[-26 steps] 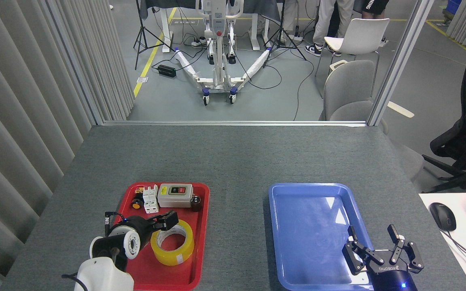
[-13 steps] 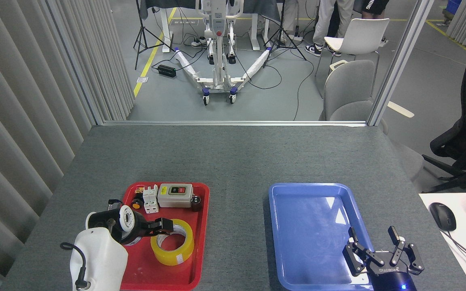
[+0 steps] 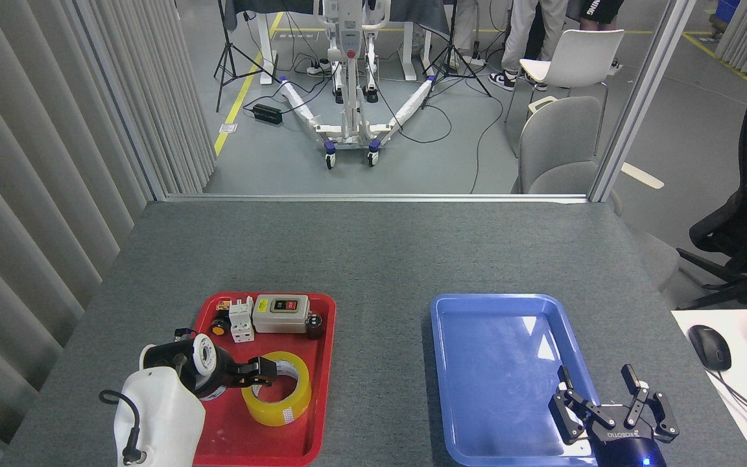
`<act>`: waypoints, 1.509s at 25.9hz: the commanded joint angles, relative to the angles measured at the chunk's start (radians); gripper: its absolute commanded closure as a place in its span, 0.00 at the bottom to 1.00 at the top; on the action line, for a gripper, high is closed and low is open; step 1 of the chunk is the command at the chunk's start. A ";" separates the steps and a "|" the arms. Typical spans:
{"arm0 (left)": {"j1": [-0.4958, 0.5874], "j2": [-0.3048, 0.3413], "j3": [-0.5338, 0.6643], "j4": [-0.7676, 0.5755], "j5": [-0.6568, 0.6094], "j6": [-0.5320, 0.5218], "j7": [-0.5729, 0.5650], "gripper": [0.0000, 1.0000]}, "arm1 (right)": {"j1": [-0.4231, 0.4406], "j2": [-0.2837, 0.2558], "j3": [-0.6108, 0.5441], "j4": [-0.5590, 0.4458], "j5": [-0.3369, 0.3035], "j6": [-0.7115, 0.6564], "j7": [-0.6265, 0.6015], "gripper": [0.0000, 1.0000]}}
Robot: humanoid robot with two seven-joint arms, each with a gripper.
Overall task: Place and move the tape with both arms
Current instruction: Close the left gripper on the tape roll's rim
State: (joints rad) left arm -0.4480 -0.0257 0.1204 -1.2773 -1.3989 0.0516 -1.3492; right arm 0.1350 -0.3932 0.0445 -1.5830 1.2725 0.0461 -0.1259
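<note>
Tape [image 3: 277,388] lies flat in red tray [image 3: 312,415], near front, core hole up. My left gripper [image 3: 258,372] is at its left rim, fingers over the ring wall; can't tell if closed on it. My right gripper [image 3: 610,405] is spread wide, empty, over blue tray [image 3: 477,311]. The roll looks light, stiff, with a slick outer face. Best hold: pinch the wall, one finger inside the core.

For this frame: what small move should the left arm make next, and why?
Probably close the left gripper on the tape. Its fingers sit at the roll's near-left rim in the red tray, grip unconfirmed, while the right gripper waits open over the blue tray.
</note>
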 commanded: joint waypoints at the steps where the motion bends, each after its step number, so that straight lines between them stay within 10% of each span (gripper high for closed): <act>1: 0.000 -0.010 -0.004 0.012 0.001 0.004 0.007 0.01 | 0.002 0.000 0.000 0.003 -0.001 0.000 0.000 0.00; 25: 0.002 -0.025 -0.004 0.131 -0.042 0.005 0.208 0.02 | 0.003 0.007 0.003 0.021 0.004 -0.002 -0.001 0.00; 32: 0.008 -0.022 -0.005 0.127 -0.042 0.030 0.285 0.56 | 0.002 0.008 0.003 0.021 0.005 -0.003 -0.001 0.00; 39: 0.009 -0.011 -0.004 0.118 -0.038 0.001 0.275 0.84 | 0.002 0.016 0.005 0.021 0.007 -0.008 -0.001 0.00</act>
State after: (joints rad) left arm -0.4386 -0.0404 0.1167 -1.1556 -1.4394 0.0771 -1.0678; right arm 0.1367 -0.3788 0.0488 -1.5615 1.2789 0.0400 -0.1263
